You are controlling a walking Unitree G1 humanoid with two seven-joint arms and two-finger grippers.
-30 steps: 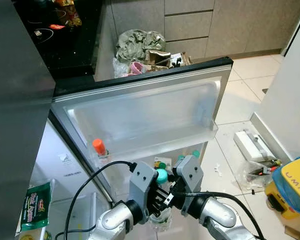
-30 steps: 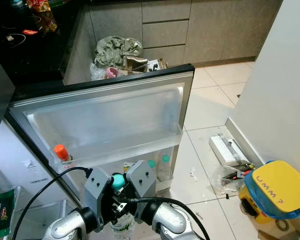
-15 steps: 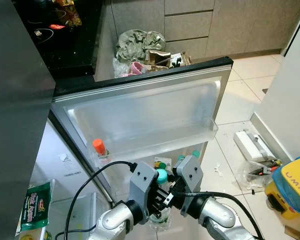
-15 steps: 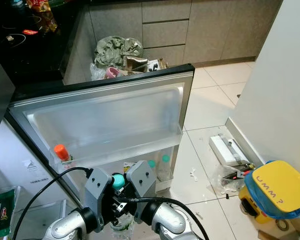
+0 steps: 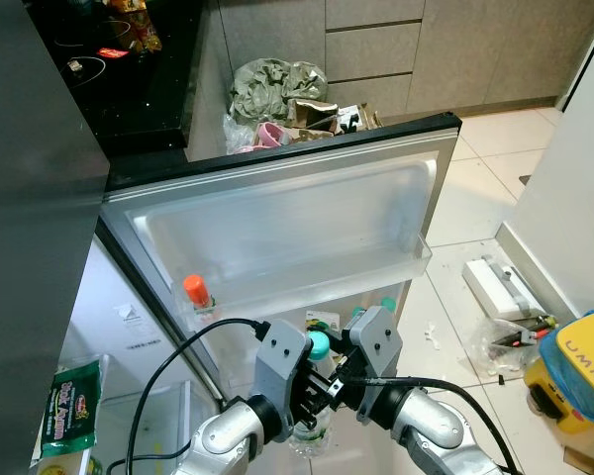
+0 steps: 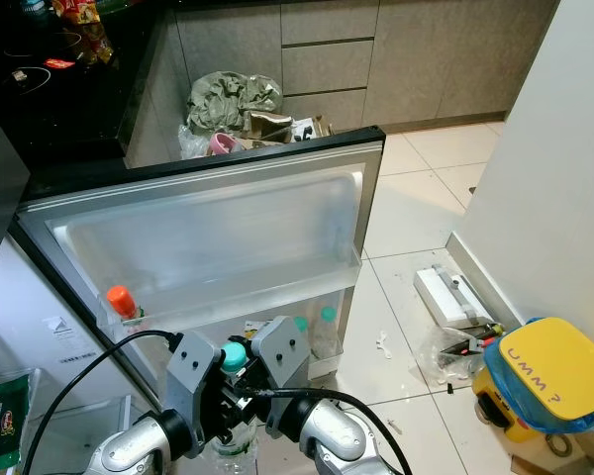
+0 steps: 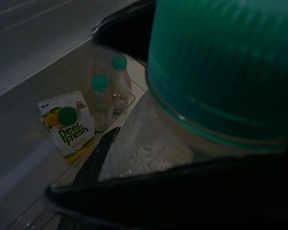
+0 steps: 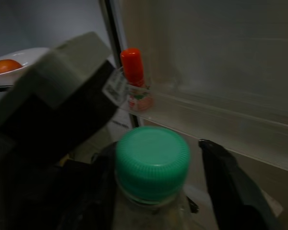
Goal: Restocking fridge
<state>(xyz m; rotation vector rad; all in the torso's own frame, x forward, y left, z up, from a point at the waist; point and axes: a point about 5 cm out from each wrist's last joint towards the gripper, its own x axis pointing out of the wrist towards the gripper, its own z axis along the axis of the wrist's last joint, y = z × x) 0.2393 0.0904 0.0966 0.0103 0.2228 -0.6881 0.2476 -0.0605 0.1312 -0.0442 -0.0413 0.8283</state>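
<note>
Beside the open fridge door (image 5: 277, 213), low in the head views, a clear bottle (image 6: 240, 430) with a green cap (image 5: 319, 345) is held between the two arms. The left end effector (image 5: 307, 406) appears closed on the bottle's body, the neck lying right before its wrist camera. The right end effector (image 5: 329, 388) is placed around the cap end, one black finger (image 8: 230, 189) standing a little off the cap, so it seems partly open and no firm grip can be claimed for it. A slip is judged the main risk: with both end effectors crowded on one smooth bottle, it could be twisted loose and dropped on the tiled floor (image 5: 465, 203). The door's upper shelf (image 5: 396, 265) holds a small red-capped bottle (image 5: 196, 293) at its hinge end, the rest being bare. The lower door shelf carries a juice carton (image 7: 67, 125) and two green-capped bottles (image 7: 105, 98), just beside each other.
</note>
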